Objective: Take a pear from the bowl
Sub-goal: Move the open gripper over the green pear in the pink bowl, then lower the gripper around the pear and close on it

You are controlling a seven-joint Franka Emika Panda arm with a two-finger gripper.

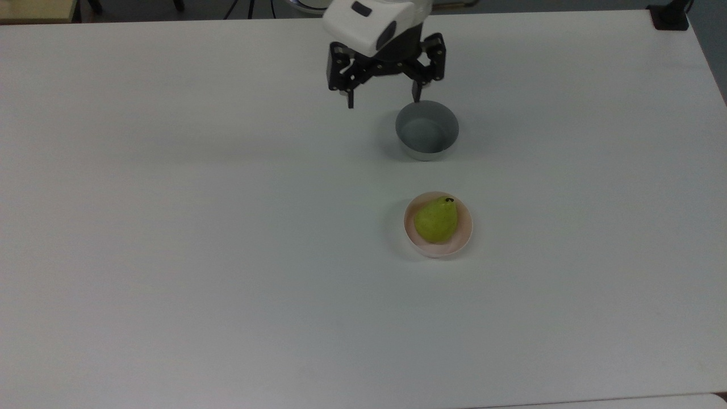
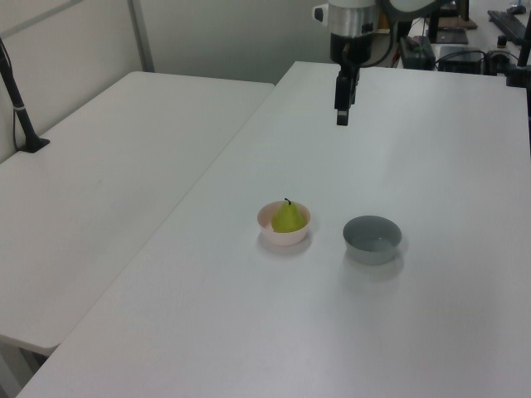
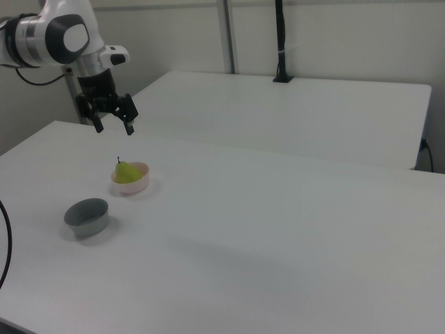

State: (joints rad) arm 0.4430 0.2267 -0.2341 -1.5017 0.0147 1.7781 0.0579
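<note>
Pear-picking is at the approach step, and the scene is laid out on a wide white surface (image 1: 170,255), beside which a second white table (image 2: 108,174) is seen. Taking the pink bowl (image 1: 463,236) as the landmark, the arm's end effector (image 1: 383,103) is held in the air well apart from it, toward the top view's upper edge, with its two fingers (image 1: 350,100) spread apart and nothing between them. A grey bowl (image 1: 427,130) of similar size stands between the end effector and the pink bowl in the top view, near the pink bowl but not touching it, and it appears empty. The pear (image 1: 436,220) is seated inside the pink bowl, its stem pointing toward the grey bowl in the top view and rising above the rim in the left view. Judged from this, the grasp has not yet begun; the next move would call for the end effector to be carried past the grey bowl, centred over the pear, and lowered with the fingers kept clear of the pink bowl's rim. No brand, label or readable writing can be made out.
</note>
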